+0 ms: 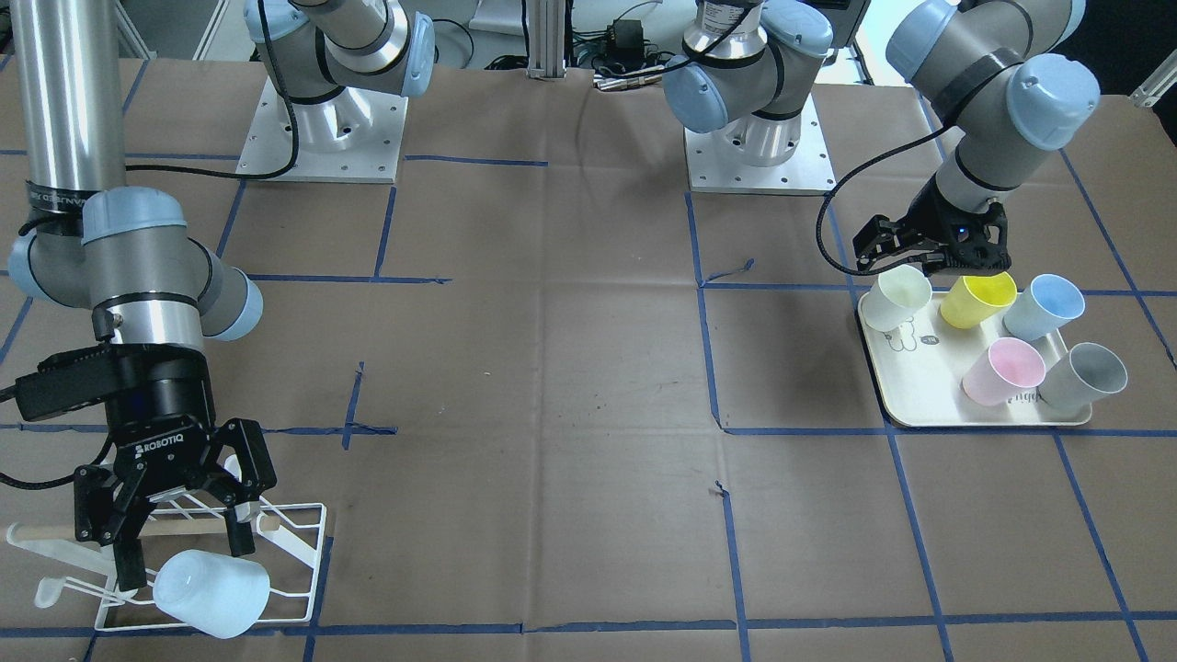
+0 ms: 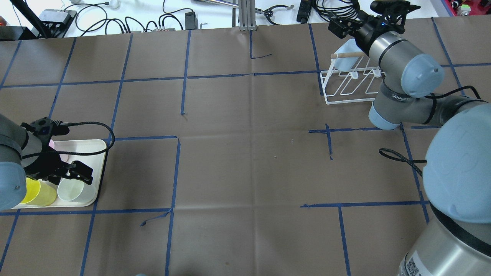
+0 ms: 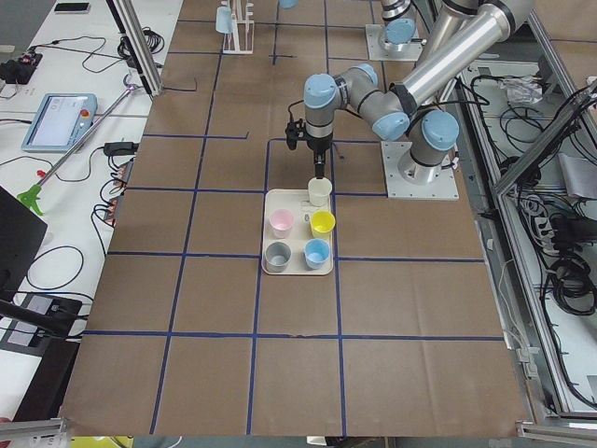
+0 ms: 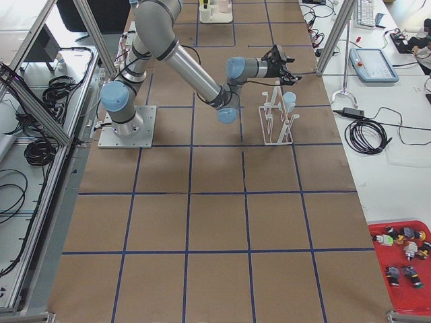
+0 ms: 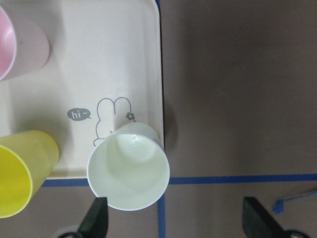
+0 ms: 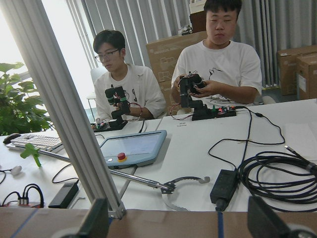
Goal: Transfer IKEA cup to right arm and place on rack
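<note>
Pale blue cup (image 1: pixel 211 593) is seen tilted on the white wire rack (image 1: pixel 308 552) at one desk (image 1: pixel 552 368) corner. Right gripper (image 1: pixel 184 542), marked ROBOTIQ, is held just above it, jaws spread and empty. Left gripper (image 1: pixel 929 257) is held over the white cup (image 5: pixel 129 168) on the tray (image 5: pixel 124 59) printed "hi~", jaws wide apart, nothing gripped.

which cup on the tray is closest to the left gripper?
The white cup, at the tray corner, just below the open left gripper. The yellow cup is next to it; the pink cup, blue cup and grey cup stand farther off.
</note>
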Robot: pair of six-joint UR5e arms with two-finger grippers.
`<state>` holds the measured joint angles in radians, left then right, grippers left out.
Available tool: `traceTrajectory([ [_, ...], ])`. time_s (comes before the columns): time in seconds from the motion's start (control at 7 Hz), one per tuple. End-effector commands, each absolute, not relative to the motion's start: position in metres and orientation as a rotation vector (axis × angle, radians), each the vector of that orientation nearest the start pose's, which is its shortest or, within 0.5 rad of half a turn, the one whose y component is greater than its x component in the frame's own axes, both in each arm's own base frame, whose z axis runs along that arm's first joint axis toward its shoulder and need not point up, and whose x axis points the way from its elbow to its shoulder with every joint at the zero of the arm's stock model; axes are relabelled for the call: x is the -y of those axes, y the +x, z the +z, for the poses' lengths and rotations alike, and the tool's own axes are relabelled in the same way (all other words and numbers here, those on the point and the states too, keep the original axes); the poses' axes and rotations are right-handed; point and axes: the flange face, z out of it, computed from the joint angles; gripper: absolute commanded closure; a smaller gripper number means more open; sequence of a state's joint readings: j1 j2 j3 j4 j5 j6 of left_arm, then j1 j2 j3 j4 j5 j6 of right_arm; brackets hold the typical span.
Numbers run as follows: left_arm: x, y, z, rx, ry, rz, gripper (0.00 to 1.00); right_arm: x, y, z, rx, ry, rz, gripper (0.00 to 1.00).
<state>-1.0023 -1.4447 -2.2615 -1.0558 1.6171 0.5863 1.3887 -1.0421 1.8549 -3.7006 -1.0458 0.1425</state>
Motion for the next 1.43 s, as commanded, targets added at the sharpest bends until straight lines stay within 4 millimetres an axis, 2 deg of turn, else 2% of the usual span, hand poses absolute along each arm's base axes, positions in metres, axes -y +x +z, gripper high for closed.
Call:
traceTrajectory([
  [0.0, 0.381, 0.091, 0.237, -3.138, 0.024, 0.125, 0.05, 0.596, 0.122, 0.351, -2.025, -0.128, -1.535, 0.0],
  [0.29, 0.388, 0.096, 0.216, -3.146, 0.02, 0.161, 0.05, 0.587, 0.153, 0.362, -1.971, 0.041, -1.343, 0.0],
  [0.43, 0.388, 0.097, 0.216, -3.141, 0.021, 0.163, 0.05, 0.582, 0.165, 0.368, -1.938, 0.129, -1.254, 0.0],
  [0.57, 0.388, 0.097, 0.217, -3.139, 0.023, 0.159, 0.12, 0.578, 0.175, 0.369, -1.895, 0.235, -1.157, 0.0],
  [0.71, 0.388, 0.097, 0.219, -3.137, 0.028, 0.156, 0.39, 0.575, 0.184, 0.367, -1.842, 0.369, -1.03, 0.0],
  [0.86, 0.389, 0.098, 0.219, -3.136, 0.03, 0.165, 0.76, 0.571, 0.197, 0.366, -1.774, 0.507, -0.886, 0.0],
  [1.0, 0.388, 0.097, 0.218, -3.138, 0.031, 0.171, 0.99, 0.568, 0.209, 0.366, -1.724, 0.598, -0.779, 0.0],
  [1.29, 0.391, 0.099, 0.227, -3.128, 0.032, 0.143, 1.0, 0.557, 0.24, 0.365, -1.698, 0.615, -0.683, 0.0],
])
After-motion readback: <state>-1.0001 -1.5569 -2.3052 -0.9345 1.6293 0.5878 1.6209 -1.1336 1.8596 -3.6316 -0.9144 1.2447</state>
